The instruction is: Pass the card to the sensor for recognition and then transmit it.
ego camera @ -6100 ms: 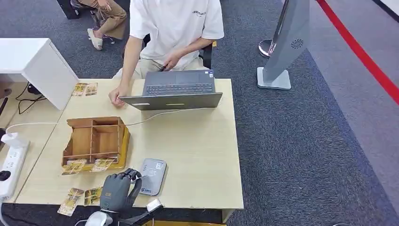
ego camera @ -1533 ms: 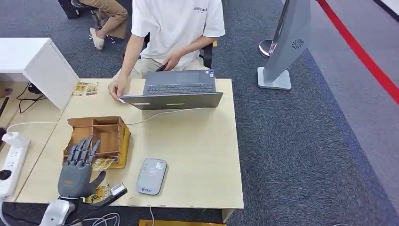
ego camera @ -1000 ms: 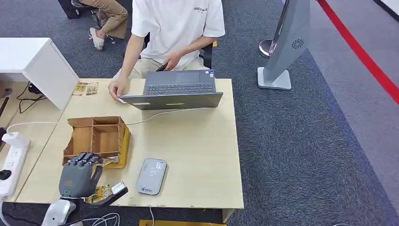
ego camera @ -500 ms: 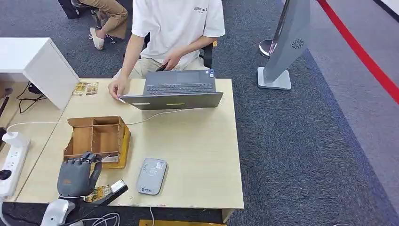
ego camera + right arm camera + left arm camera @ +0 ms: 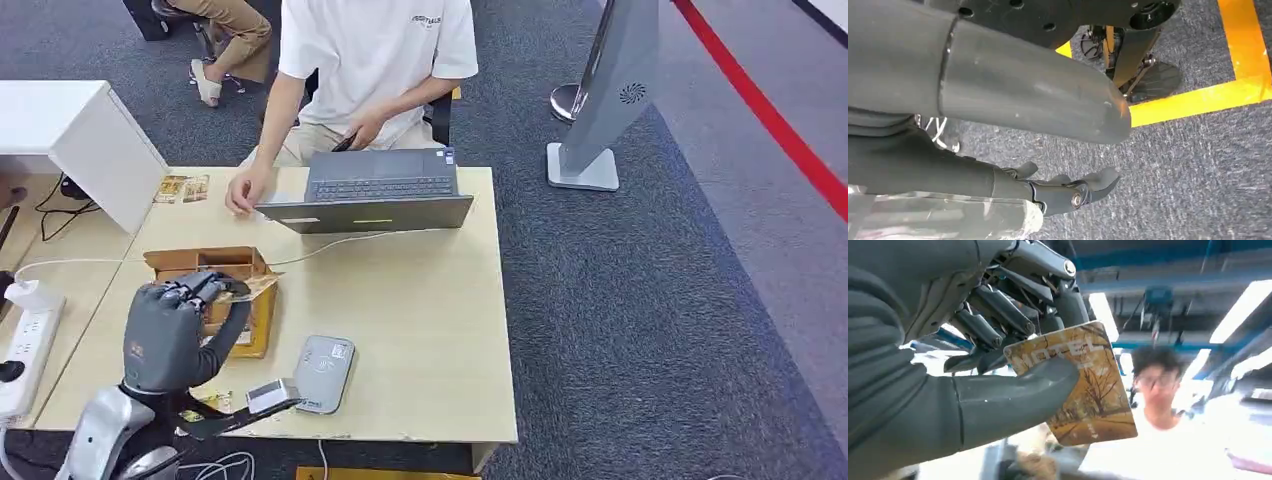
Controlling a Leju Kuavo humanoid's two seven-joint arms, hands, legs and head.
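The left hand (image 5: 165,335) grips a thin rectangular card printed with autumn trees (image 5: 1083,385), pinched between the thick grey thumb and the dark fingers (image 5: 998,315) and raised well above the brown wooden compartment box (image 5: 240,262); in the head view the card shows as a tan corner (image 5: 258,287) at the fingertips. The right hand (image 5: 998,95) hangs over grey carpet with a yellow floor line beside it, thumb and fingers apart and holding nothing. The step in hand is judged to be carrying the card to the seated person, away from the flat grey rounded card reader (image 5: 322,373), which lies just beside the box on its laptop-cable side, nearer the robot. To do it well, keep the pinch firm, since only one end of the card is clamped and most of its face projects free; bring that free end to the person's hand; avoid striking the box wall. The light wooden tabletop (image 5: 420,300) also carries an open grey laptop (image 5: 370,198) beyond the box, its cable running past the box's far corner, and loose cards (image 5: 181,188) farther out than the box. A person in a white shirt (image 5: 372,50) sits behind the laptop, one hand resting on the table, and would be the likely receiver. Dark grey carpet and a grey standing kiosk (image 5: 610,95) lie well apart from the box
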